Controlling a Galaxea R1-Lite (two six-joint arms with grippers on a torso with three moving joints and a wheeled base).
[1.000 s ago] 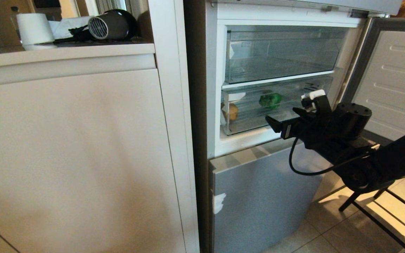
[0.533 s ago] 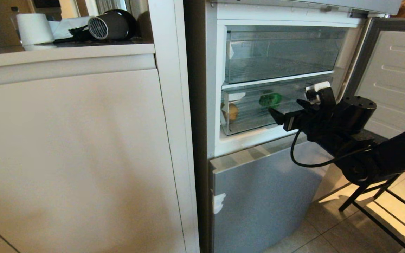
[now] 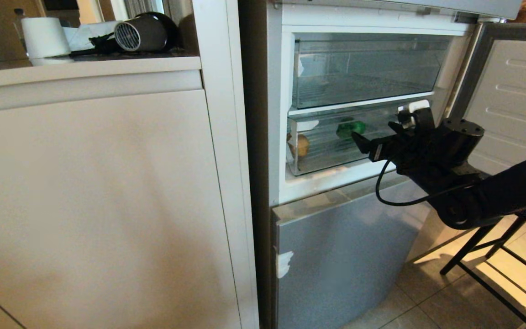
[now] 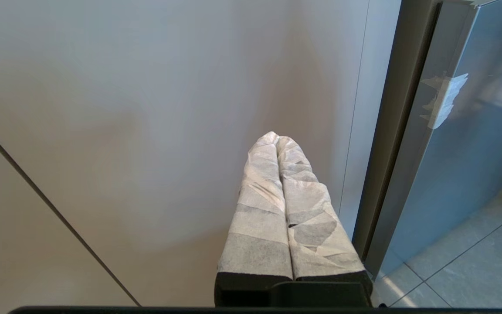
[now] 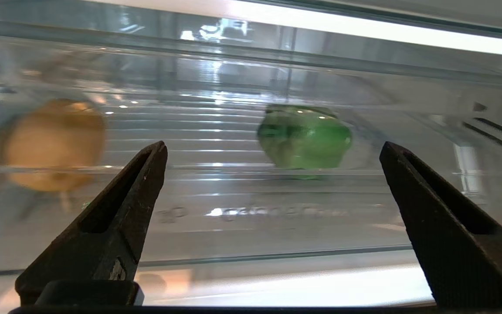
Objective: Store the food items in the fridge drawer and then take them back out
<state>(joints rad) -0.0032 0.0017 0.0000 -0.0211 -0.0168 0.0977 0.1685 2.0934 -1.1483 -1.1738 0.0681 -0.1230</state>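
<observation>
The fridge drawer (image 3: 324, 155), a shallow clear bin, is pushed into the silver-grey fridge. Behind its transparent front lie the green bell pepper (image 3: 350, 128) and, at the drawer's left end, the tan potato (image 3: 300, 145). My right gripper (image 3: 377, 132) hovers just in front of the drawer's right half, open and empty. In the right wrist view its black fingers (image 5: 124, 209) are spread wide before the drawer front (image 5: 277, 226), with the pepper (image 5: 305, 137) and potato (image 5: 52, 144) seen through the plastic. My left gripper (image 4: 277, 136) is shut, parked low before a white cabinet panel.
A taller clear bin (image 3: 363, 68) sits above the drawer. The fridge door (image 3: 514, 100) stands open on the right, with a silver lower door (image 3: 345, 256) below. A white cabinet (image 3: 98, 192) fills the left, carrying a hair dryer (image 3: 142, 32) and a paper roll (image 3: 44, 36). A black frame (image 3: 496, 278) stands on the floor tiles.
My right gripper has risen and moved closer to the drawer front, staying open. The drawer, pepper and potato have not moved.
</observation>
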